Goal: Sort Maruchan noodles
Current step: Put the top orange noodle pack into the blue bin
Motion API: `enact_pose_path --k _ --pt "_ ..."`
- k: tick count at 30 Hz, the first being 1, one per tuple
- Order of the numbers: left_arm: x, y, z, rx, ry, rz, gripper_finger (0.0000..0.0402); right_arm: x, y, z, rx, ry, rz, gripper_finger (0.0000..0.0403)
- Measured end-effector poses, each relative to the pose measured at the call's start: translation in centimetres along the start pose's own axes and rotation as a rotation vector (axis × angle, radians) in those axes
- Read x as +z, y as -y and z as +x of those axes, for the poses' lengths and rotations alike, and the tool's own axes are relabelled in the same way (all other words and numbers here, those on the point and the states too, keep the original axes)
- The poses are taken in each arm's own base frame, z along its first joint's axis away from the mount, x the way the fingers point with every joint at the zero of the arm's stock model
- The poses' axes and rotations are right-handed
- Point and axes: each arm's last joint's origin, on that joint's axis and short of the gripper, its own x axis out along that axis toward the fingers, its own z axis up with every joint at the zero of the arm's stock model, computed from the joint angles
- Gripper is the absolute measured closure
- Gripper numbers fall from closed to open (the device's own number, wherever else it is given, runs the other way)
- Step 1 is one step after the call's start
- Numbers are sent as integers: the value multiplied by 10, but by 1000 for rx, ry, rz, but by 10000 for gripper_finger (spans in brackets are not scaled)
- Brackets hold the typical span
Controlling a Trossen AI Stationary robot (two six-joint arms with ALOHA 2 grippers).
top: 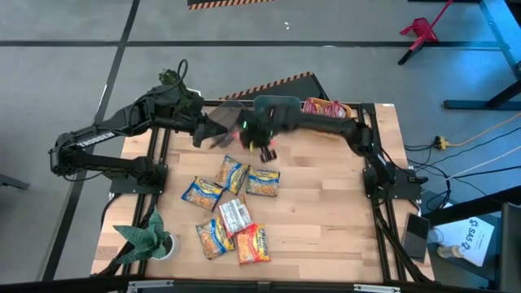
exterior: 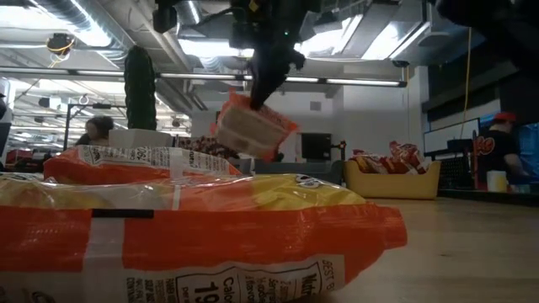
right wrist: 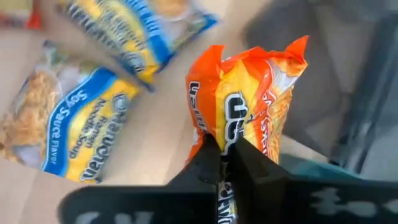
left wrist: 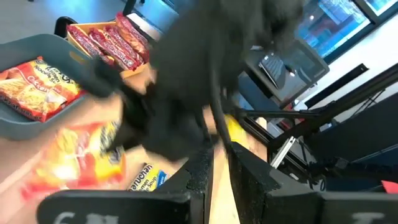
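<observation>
The right gripper [right wrist: 222, 163] was pinching one crinkly orange noodle packet [right wrist: 249, 99] by its sealed edge, the two dark fingers pressed tight on the plastic. In the low view that orange packet [exterior: 251, 126] hung tilted in the air, clear of the wooden table [top: 326, 212], near the table's far edge at about the middle. The left gripper [left wrist: 219, 177] hovered close beside it over the far left part of the table, its fingers drawn almost together with nothing seen between them.

Six flat rectangular packets lay loose in a cluster on the near left part of the table [top: 232, 207]: blue-and-yellow ones [top: 263, 181], a silver-white one [top: 234, 215] and an orange one [top: 253, 243] nearest the front edge. All looked glossy and wrinkled.

A yellow bin [top: 330, 108] at the far edge, towards the right corner, held red packets [left wrist: 106, 40] stacked side by side. A grey bin [left wrist: 37, 93], smooth with rounded walls, held one orange-yellow packet [left wrist: 37, 87]. A small green plant in a white pot [top: 151, 238] stood at the near left corner.
</observation>
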Motion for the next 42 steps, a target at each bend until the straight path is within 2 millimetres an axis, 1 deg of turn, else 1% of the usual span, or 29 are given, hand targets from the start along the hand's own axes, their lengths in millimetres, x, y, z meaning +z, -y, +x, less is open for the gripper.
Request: enact_pose_path --k 4,6,8,10,12,13,16,20,25,27,34,42 --pt "0 0 0 1 1 0 358 -18 42 -29 29 101 145 403" --pt "1 0 0 5 9 2 358 -31 61 -40 25 129 220 403" --pt "0 -1 0 10 0 -2 358 -49 79 -44 42 133 334 403" --pt "-1 -1 1 13 -4 -3 358 -67 94 -44 106 156 442 403" --pt "0 -2 1 32 13 -2 358 -82 104 -42 151 167 529 403" --pt "1 -3 1 44 22 -3 358 -86 108 -39 155 179 553 403" --pt "3 -5 0 64 36 -7 358 -98 115 -31 178 177 641 403" --pt "5 -8 -1 84 51 -15 358 -110 131 -23 235 289 766 403" --pt "6 -11 -2 95 61 -24 358 -133 141 -9 247 260 907 403" --pt "6 -11 -2 96 61 -23 358 -137 143 -6 245 261 944 403" --pt "8 -10 -2 90 73 -18 358 -136 159 -3 212 396 1084 403" --pt "11 -8 -3 67 109 0 358 -137 156 -1 204 347 1144 403"
